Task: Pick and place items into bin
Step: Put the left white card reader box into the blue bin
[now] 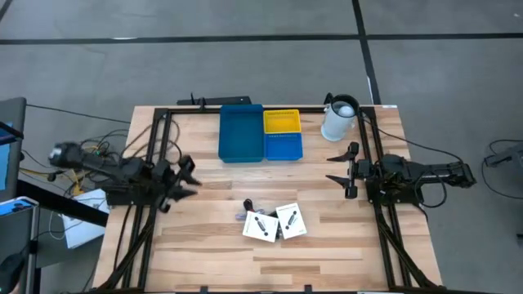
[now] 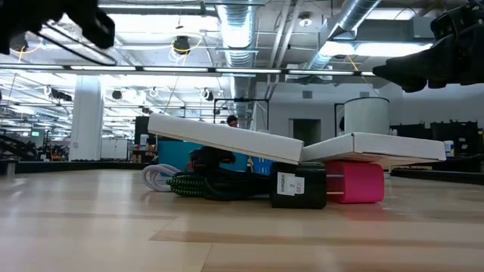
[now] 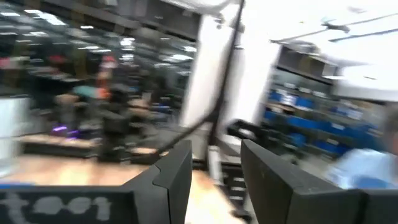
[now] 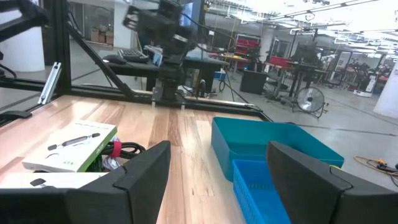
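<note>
Two white square cards printed with a black part lie side by side near the table's front middle. They rest tilted on a pile: a black-and-red piece and coiled green, black and white cables. The cards also show in the right wrist view. My left gripper is open above the table's left side. My right gripper is open above the right side. Both are empty.
A blue bin and a smaller blue bin with a yellow tray stand at the far middle. A white jug stands at the far right. Black frame rails run along both sides.
</note>
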